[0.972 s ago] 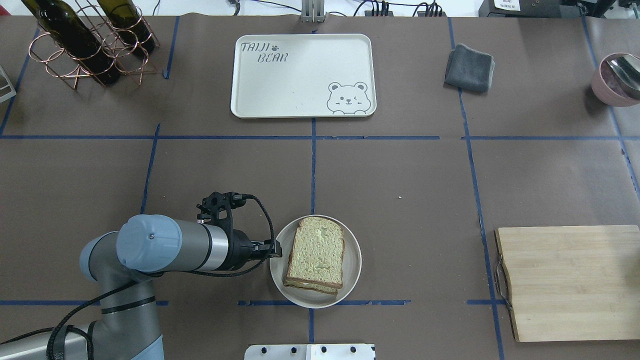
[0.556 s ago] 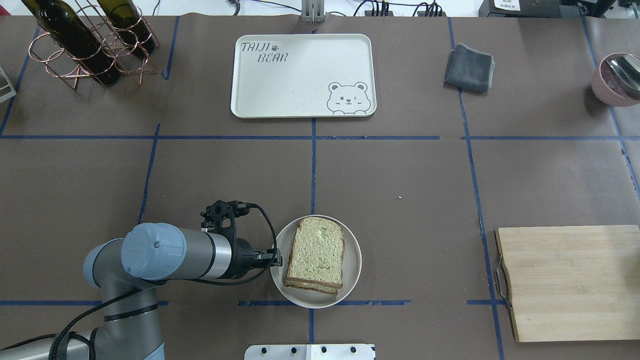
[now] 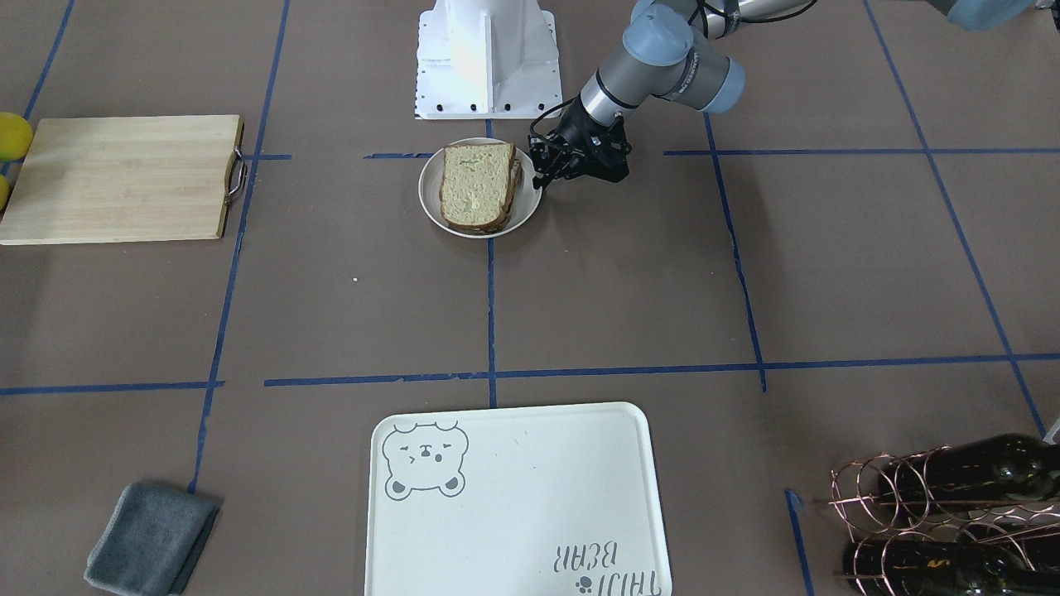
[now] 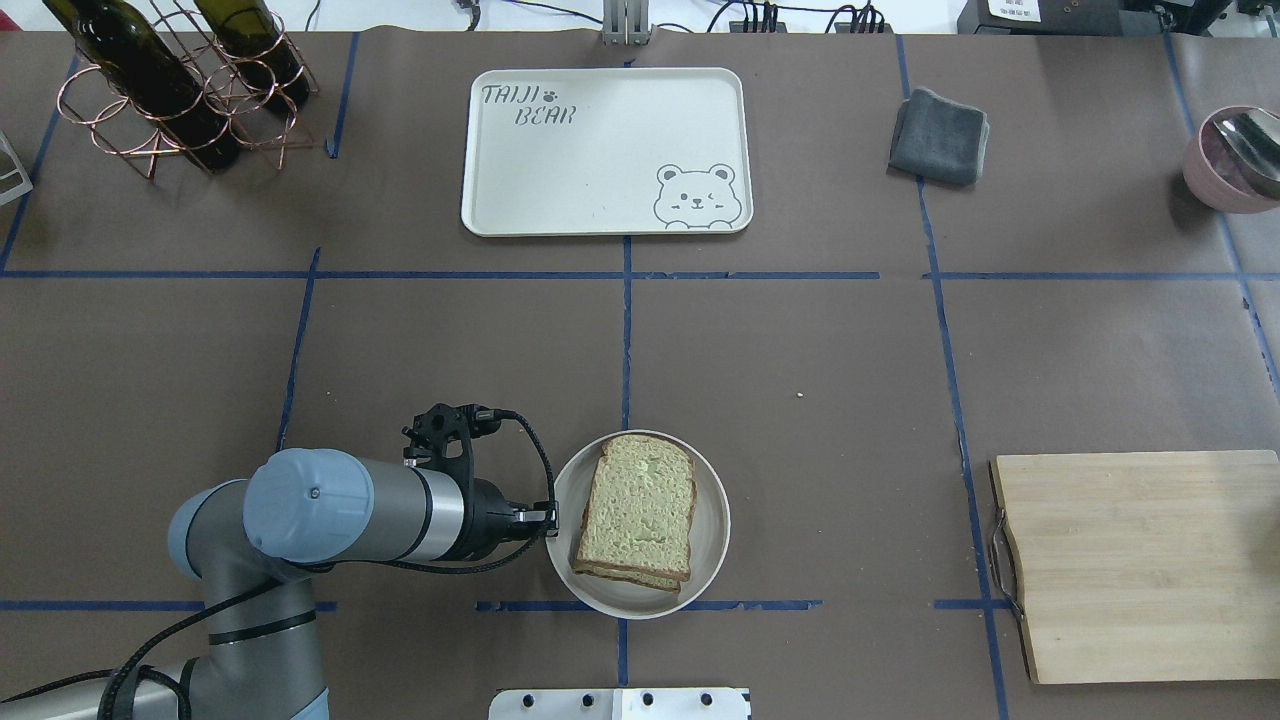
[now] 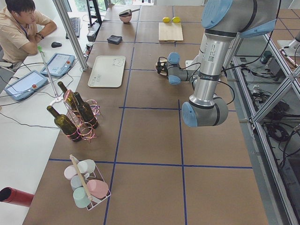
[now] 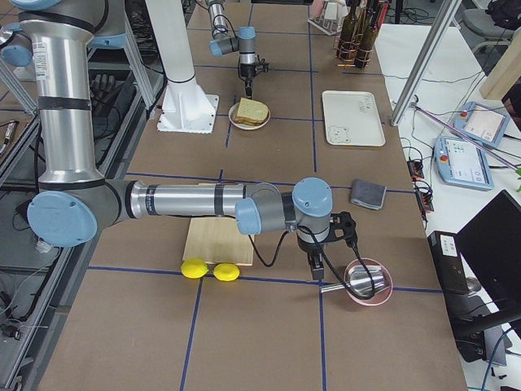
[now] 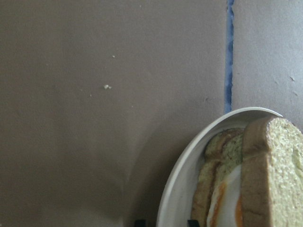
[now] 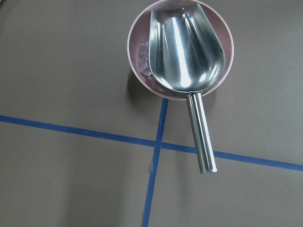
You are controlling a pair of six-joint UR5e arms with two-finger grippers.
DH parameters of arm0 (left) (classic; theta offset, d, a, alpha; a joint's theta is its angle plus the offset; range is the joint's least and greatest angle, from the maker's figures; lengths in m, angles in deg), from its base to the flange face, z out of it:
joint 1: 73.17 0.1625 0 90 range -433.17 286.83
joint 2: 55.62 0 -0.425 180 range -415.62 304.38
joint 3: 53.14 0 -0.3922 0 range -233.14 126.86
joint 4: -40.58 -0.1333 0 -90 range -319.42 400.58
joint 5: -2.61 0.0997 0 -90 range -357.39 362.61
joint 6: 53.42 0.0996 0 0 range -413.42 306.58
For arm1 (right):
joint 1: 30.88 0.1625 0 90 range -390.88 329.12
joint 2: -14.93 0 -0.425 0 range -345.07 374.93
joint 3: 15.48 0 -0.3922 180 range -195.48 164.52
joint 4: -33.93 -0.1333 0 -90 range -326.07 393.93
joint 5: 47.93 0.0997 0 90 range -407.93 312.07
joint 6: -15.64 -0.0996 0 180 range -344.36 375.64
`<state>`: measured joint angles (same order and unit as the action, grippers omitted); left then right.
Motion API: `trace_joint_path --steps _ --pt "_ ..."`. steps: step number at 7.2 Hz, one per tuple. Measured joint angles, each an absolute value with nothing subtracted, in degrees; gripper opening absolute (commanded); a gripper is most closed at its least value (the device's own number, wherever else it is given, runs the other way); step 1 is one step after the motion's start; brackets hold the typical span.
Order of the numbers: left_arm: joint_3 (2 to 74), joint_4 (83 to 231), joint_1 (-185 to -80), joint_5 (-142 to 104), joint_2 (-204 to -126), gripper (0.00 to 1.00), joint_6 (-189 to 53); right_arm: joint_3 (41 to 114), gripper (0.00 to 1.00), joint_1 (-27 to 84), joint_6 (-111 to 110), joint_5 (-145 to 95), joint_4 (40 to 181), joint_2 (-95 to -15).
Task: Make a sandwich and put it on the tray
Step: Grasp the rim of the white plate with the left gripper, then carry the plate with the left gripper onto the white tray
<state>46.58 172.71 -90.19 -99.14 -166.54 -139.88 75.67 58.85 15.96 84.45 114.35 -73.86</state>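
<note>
The sandwich (image 4: 637, 510), two tan bread slices with brown crusts, lies on a small round white plate (image 4: 712, 520) near the table's front middle. In the left wrist view the white egg with an orange edge (image 7: 227, 198) shows between the slices. My left gripper (image 4: 550, 520) is at the plate's left rim, its fingertips on either side of the rim, shut on it. The white bear tray (image 4: 600, 180) lies bare at the far middle. My right gripper (image 6: 319, 265) hangs over a pink bowl (image 8: 137, 71) far right; I cannot tell its state.
A metal scoop (image 8: 187, 52) lies in the pink bowl. A wooden cutting board (image 4: 1140, 565) is front right, with two lemons (image 6: 207, 270) beside it. A grey cloth (image 4: 938, 135) is right of the tray. A wire rack with wine bottles (image 4: 170, 85) stands far left.
My left gripper moved in to the plate's left rim and closed there. The plate slid a little to the right and the sandwich turned slightly.
</note>
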Motion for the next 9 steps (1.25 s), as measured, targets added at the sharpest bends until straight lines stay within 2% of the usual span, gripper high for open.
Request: trace_joint_path --steps 3,6,9 --pt "49.29 172.50 -92.64 -101.23 -166.48 0.00 -139.71 75.61 1.00 58.73 15.94 84.41 114.37 -73.95" --pt "47.71 172.36 -105.20 -114.44 -169.09 0.00 -139.54 75.55 1.00 58.68 15.99 84.40 114.37 -74.14" --pt "32.39 168.76 -117.30 -121.38 -181.73 0.00 -132.32 75.23 1.00 58.47 15.99 84.39 114.43 -74.13"
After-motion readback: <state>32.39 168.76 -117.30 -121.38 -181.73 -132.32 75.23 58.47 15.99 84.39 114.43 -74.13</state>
